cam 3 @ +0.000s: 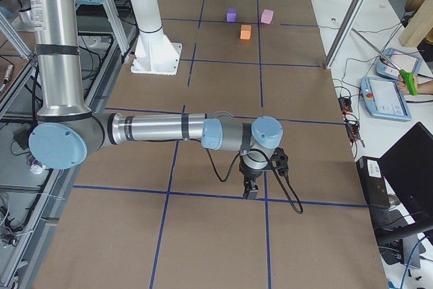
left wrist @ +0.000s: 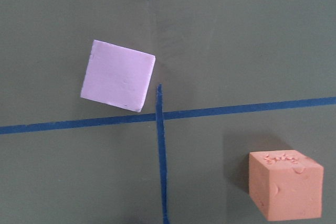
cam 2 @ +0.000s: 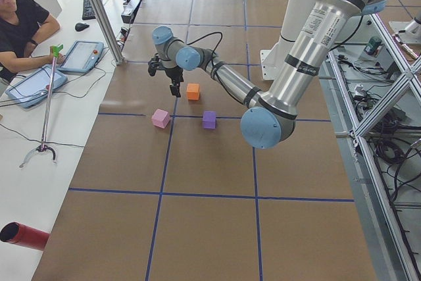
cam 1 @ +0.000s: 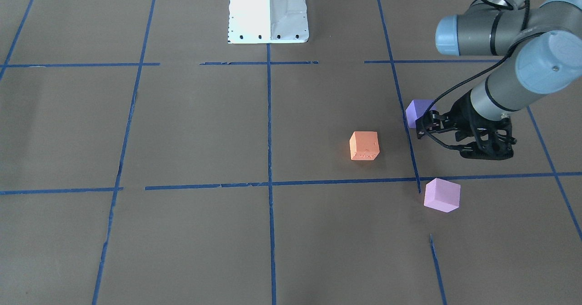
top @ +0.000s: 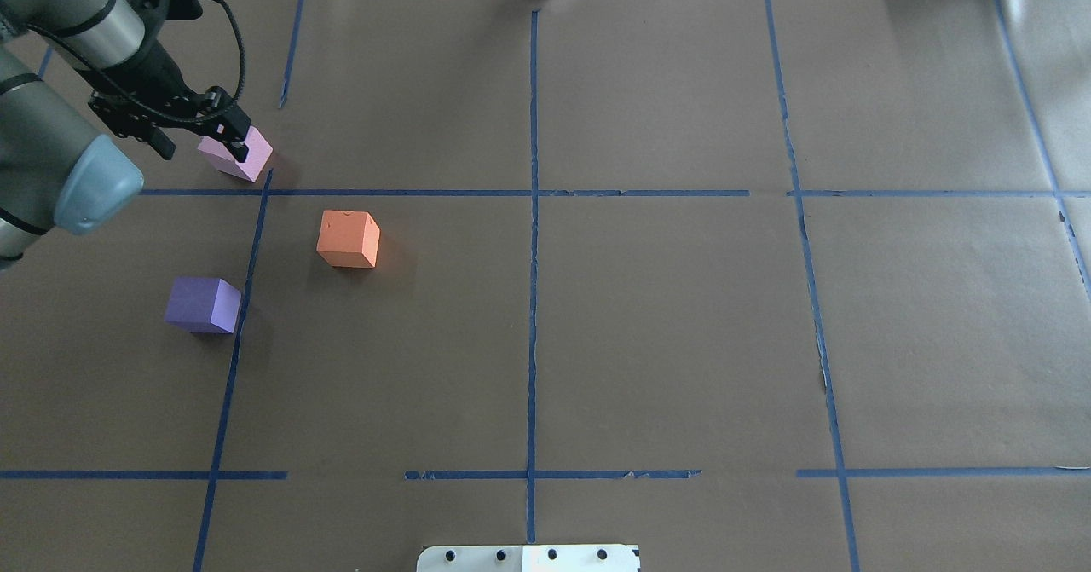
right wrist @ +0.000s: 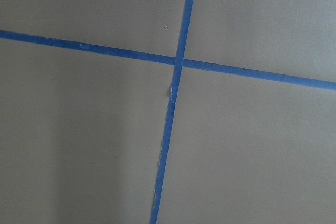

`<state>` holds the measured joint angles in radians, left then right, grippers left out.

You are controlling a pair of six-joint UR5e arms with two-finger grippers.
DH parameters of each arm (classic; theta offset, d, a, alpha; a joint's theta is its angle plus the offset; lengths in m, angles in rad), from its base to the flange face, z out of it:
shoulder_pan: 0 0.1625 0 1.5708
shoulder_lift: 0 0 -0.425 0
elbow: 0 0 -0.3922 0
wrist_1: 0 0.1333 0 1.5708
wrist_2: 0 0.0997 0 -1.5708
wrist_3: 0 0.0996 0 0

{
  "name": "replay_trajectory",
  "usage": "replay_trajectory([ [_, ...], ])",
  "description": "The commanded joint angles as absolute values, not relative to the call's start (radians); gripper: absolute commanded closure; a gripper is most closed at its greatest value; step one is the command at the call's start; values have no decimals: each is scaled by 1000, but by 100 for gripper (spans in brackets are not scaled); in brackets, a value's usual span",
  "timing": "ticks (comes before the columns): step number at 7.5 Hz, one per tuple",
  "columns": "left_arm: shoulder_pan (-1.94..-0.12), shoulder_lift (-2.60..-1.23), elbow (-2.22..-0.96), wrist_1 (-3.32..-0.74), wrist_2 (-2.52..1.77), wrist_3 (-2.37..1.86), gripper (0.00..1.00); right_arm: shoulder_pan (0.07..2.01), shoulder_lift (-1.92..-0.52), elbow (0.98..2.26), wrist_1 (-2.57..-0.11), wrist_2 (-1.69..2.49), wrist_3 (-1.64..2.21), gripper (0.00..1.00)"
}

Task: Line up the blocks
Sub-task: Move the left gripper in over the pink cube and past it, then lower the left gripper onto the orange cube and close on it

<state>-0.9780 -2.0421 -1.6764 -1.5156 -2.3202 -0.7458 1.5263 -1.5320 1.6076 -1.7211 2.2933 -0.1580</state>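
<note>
Overhead shows the purple cube [top: 203, 303], which the left wrist view of pink cube [left wrist: 118, 75] and orange cube [left wrist: 286, 183] misses; the outstretched left gripper [top: 237, 139] hangs above the counter [top: 682, 342], and its jaws stand wide open.

Soft, even light is falling on the brown table [top: 682, 342]. The white robot base [cam 1: 268, 9] is glaring very brightly. The orange block [top: 348, 239] is casting a small soft shadow beside it. All the views are looking sharp.
</note>
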Motion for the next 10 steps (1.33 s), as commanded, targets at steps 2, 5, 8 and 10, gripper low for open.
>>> replay_trajectory([
  [2, -869, -2074, -1574, -1696, -2312, -989, 0, 1526, -1531, 1608, -1721, 2293, -158, 0],
  [5, -796, -2115, -1545, -1703, -2205, -1096, 0, 1526, -1532, 1608, -1721, 2293, -158, 0],
  [8, -766, -2111, -1537, -1749, -2195, -1118, 0, 1526, -1532, 1608, -1721, 2293, -158, 0],
  [10, -765, -2105, -1531, -1756, -2174, -1114, 0, 1526, -1532, 1608, -1721, 2293, -158, 0],
])
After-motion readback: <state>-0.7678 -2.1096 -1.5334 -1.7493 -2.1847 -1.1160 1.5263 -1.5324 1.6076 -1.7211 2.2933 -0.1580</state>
